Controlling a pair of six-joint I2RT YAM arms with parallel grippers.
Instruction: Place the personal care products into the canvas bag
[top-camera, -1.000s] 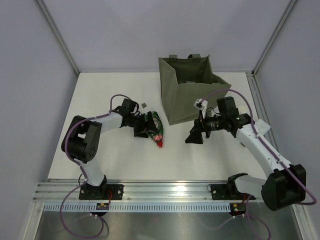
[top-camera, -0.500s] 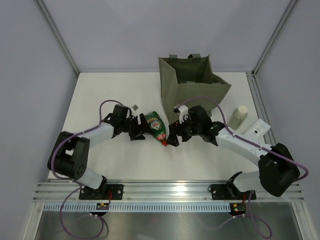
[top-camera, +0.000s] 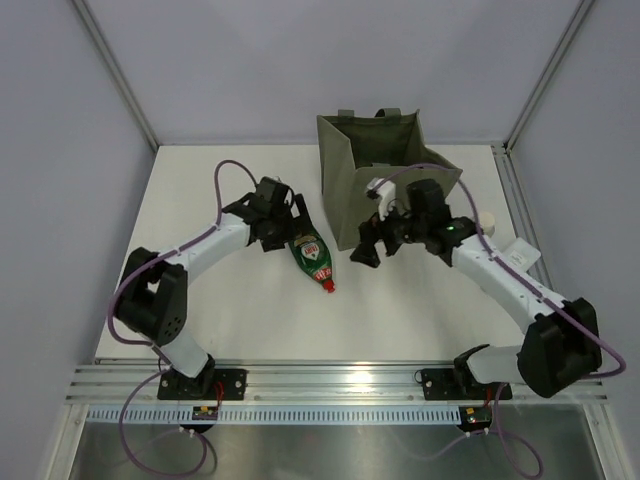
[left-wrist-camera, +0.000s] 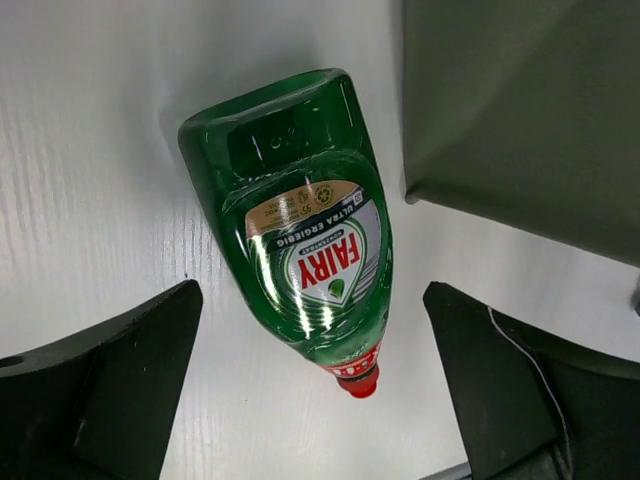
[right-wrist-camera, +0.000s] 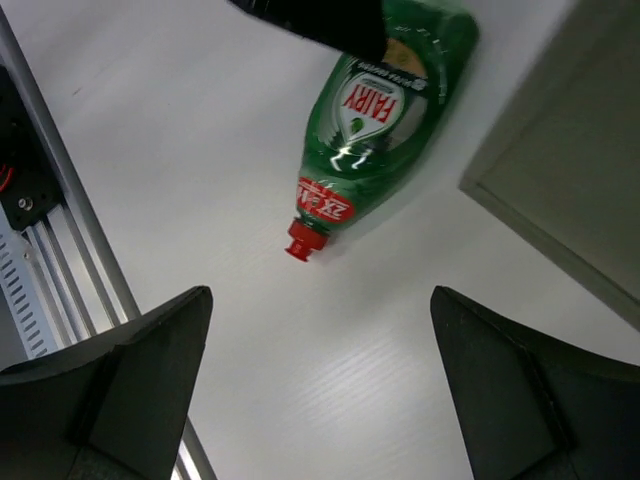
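Note:
The green bottle with a red cap (top-camera: 313, 258) lies flat on the white table, cap toward the near edge. It also shows in the left wrist view (left-wrist-camera: 305, 250) and the right wrist view (right-wrist-camera: 385, 110). My left gripper (top-camera: 291, 224) is open and empty, above the bottle's base end, with its fingers (left-wrist-camera: 100, 390) spread wider than the bottle. My right gripper (top-camera: 364, 251) is open and empty, just right of the bottle and in front of the olive canvas bag (top-camera: 385, 175). A cream bottle (top-camera: 487, 218) peeks out behind my right arm.
A flat item with a white label (top-camera: 519, 251) lies at the right, partly under my right arm. The bag's wall (left-wrist-camera: 520, 110) stands close to the bottle's right side. The metal rail (right-wrist-camera: 30, 200) runs along the table's near edge.
My left gripper has pulled away from the bottle toward the far side. My right gripper has drawn back from the red cap toward the bag. The bottle stays flat on the table.

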